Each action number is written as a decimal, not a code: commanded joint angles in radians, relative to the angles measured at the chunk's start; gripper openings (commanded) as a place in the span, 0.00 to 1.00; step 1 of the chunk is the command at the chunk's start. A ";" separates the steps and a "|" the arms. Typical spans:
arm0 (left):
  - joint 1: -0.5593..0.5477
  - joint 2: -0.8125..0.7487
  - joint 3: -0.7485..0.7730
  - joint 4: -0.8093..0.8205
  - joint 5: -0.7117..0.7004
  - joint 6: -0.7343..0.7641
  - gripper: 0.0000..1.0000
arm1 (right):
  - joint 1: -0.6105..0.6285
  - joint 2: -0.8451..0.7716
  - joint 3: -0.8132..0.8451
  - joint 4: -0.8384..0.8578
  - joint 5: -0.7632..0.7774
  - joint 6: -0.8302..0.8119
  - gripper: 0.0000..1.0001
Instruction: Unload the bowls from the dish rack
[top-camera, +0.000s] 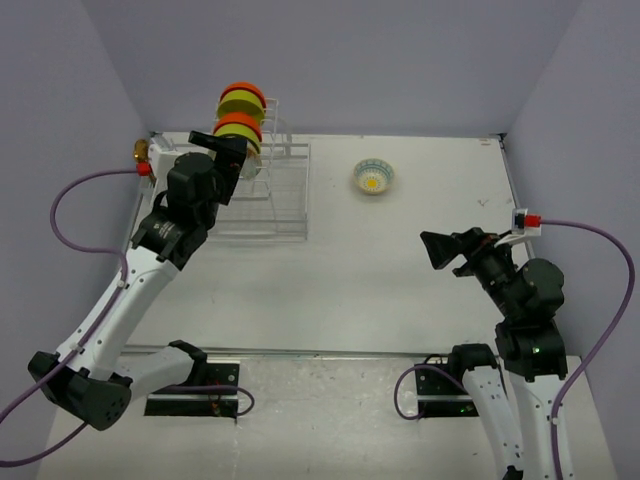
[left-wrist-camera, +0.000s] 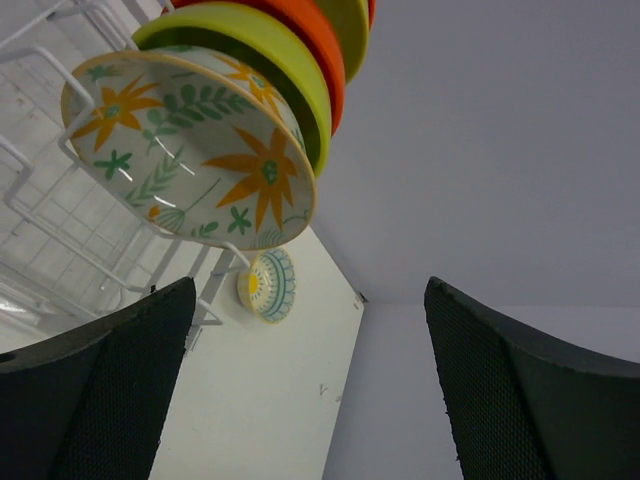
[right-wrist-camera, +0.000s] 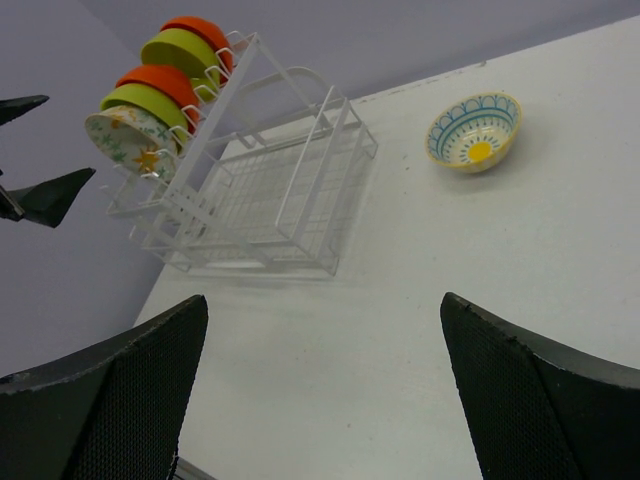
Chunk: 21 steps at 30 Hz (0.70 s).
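While the left claw (left-wrist-camera: 310, 290) hangs spread and empty just before the floral bowl (left-wrist-camera: 190, 150), orange and green bowls (right-wrist-camera: 165, 78) stand on edge behind it in the dish rack (right-wrist-camera: 270, 200). The right claw (right-wrist-camera: 325, 300) is spread, well apart; a blue-rimmed bowl (right-wrist-camera: 473, 130) sits on the bench (right-wrist-camera: 450, 260).

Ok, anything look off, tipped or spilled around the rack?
Nothing stands out. Five bowls stand on edge in the dish rack; a sixth, blue-patterned bowl sits upright on the table, apart from it.
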 joint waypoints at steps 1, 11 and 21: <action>0.032 -0.019 -0.005 0.098 -0.037 -0.028 0.93 | -0.001 -0.002 0.031 -0.005 0.023 -0.027 0.99; 0.139 0.067 -0.013 0.236 0.089 0.051 0.58 | 0.001 -0.008 0.025 0.005 0.007 -0.024 0.99; 0.156 0.113 -0.001 0.252 0.054 0.069 0.43 | 0.001 -0.007 0.004 0.024 0.016 -0.018 0.99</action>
